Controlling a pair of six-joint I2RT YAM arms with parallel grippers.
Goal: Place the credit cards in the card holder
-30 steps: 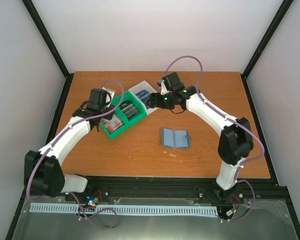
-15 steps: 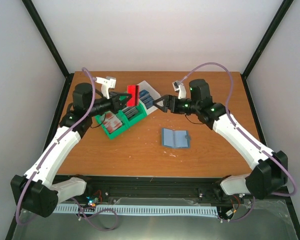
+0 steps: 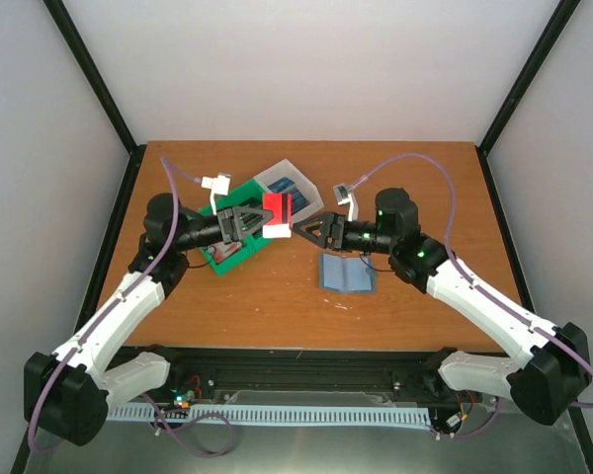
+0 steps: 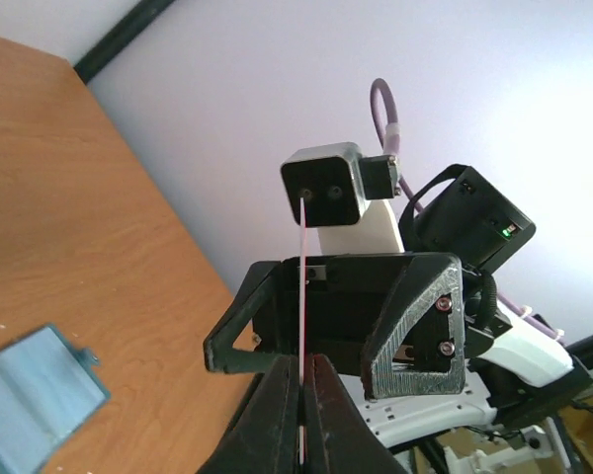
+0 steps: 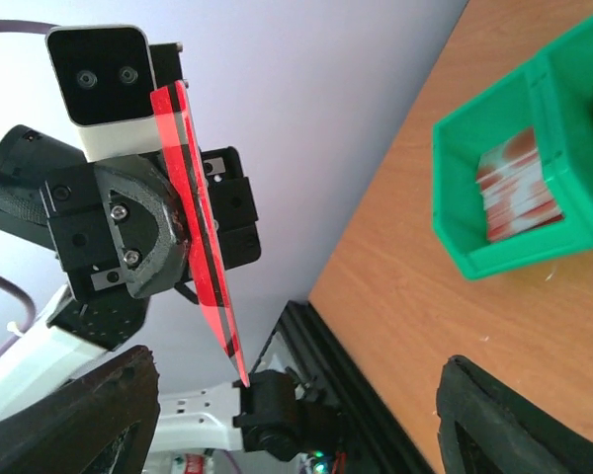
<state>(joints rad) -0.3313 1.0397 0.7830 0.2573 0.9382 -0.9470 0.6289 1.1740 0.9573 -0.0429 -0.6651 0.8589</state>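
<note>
Pinching a red credit card (image 3: 276, 214) in the closed left hand (image 3: 260, 223), lifted clear of the tabletop (image 3: 277, 306), just right of the green bin (image 3: 222, 259). Facing it with the right hand (image 3: 307, 230), spread wide and empty, tips just short of the card's right edge. Looks like a mid-air handover. Leaving the card holder (image 3: 346, 274) lying open on the tabletop, nearer and to the right, untouched. Keeping more credit cards (image 5: 514, 183) in the green bin.

Could lose the card by releasing on the left before closing firmly on the right; would then land flat and be hard to pick off the wood. Might catch only a thin corner, given the tilt seen from the right wrist, and twist the card on closing. Could also knock fingertips together, being so close. May bend the thin plastic if squeezed from both sides off-line.
</note>
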